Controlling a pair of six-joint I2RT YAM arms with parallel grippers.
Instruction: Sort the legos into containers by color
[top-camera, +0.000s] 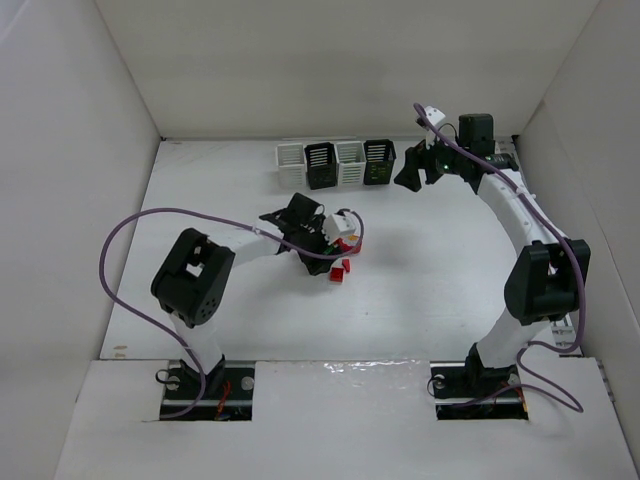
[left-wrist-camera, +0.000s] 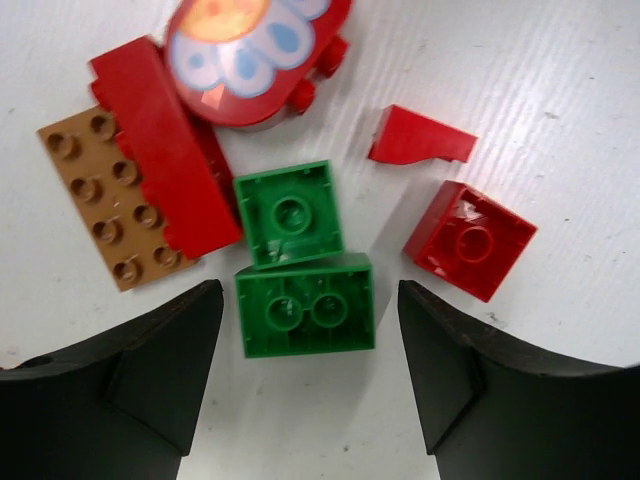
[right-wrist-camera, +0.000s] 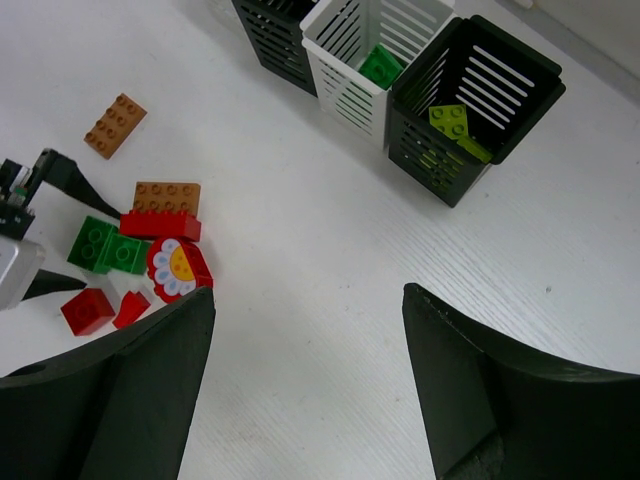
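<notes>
**Left gripper** (left-wrist-camera: 307, 300): the jaws are spread and grip nothing. Its fingers (left-wrist-camera: 150, 385) flank a green two-stud brick (left-wrist-camera: 305, 305). This brick lies flat on the table (left-wrist-camera: 560, 90) directly between the tips, with a narrow gap on each side and no visible contact.
- A green square brick (left-wrist-camera: 290, 212) touches the edge of that brick on the side away from the gripper.
- A red square brick (left-wrist-camera: 470, 240) lies just off the right fingertip, with a red sloped piece (left-wrist-camera: 420, 140) just past it.
- On the left, a long red brick (left-wrist-camera: 165, 165) lies against a brown plate (left-wrist-camera: 100, 200).
- A red round piece with a flower face (left-wrist-camera: 250, 45) touches the long red brick.

In the top view, this cluster lies mid-table, nearer than the row of bins (top-camera: 350, 163).

**Right gripper** (right-wrist-camera: 307, 300): the jaws are spread with nothing between them. It hangs over bare table at the far right, beside the right end of the row and well apart from the cluster.
- The rightmost black bin (right-wrist-camera: 440, 160) holds a yellow-green brick (right-wrist-camera: 450, 118).
- The white bin (right-wrist-camera: 350, 95) to its left holds a green brick (right-wrist-camera: 378, 65).
</notes>
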